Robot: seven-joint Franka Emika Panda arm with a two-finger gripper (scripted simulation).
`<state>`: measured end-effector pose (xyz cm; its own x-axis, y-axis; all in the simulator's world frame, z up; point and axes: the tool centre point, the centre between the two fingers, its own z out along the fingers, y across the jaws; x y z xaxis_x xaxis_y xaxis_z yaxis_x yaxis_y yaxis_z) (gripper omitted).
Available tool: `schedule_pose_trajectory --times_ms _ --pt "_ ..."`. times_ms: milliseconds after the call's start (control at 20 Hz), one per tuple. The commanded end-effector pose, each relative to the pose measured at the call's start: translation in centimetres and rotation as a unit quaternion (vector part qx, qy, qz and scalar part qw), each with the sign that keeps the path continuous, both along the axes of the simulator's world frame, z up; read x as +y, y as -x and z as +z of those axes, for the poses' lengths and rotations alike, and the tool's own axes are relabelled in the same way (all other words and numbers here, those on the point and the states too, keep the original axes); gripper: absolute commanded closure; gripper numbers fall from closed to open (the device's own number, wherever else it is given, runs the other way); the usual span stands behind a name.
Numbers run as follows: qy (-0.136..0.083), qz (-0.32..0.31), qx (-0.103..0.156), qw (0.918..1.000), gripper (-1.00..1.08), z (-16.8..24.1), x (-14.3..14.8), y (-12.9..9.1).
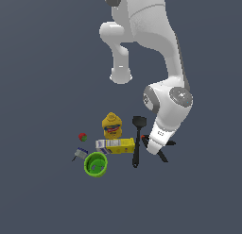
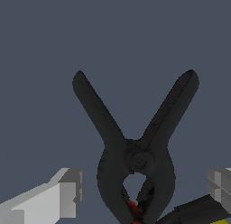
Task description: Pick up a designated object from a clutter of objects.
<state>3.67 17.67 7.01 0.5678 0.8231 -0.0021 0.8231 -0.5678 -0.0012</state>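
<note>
Seen close from the wrist: black spring clamp point(image 2: 137, 160) lying flat on the grey floor point(image 2: 115, 38), handles splayed, red tip point(image 2: 133, 208) between its jaws, gripper point(image 2: 144, 191) fingers point(image 2: 67, 191) spread wide to either side, touching nothing. From outside, mostly masked by the arm point(image 1: 165, 124): clamp point(image 1: 163, 155) just beside the black spatula point(image 1: 137, 138), on the exterior view's right. Farther left: yellow-white box point(image 1: 116, 145), mustard bottle point(image 1: 112, 125), green cup point(image 1: 96, 164), small ball point(image 1: 82, 137), grey-blue item point(image 1: 79, 154).

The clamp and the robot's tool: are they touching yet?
Apart. In the wrist view, the clamp lies between the tool's two fingers, with bare floor visible on both sides.
</note>
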Motion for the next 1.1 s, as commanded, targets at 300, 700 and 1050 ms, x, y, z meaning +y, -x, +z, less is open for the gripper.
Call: schedule_pose_trajectory --times_ms 300,700,1050 --pt "0.000 0.001 -0.001 1.0000 -0.92 -1.6 0.0 0.0" --pt "0.000 0.003 -0.001 1.0000 -0.92 -4.9 0.0 0.0" --pt "0.000 0.003 -0.001 1.0000 1.08 -5.1 0.1 0.0"
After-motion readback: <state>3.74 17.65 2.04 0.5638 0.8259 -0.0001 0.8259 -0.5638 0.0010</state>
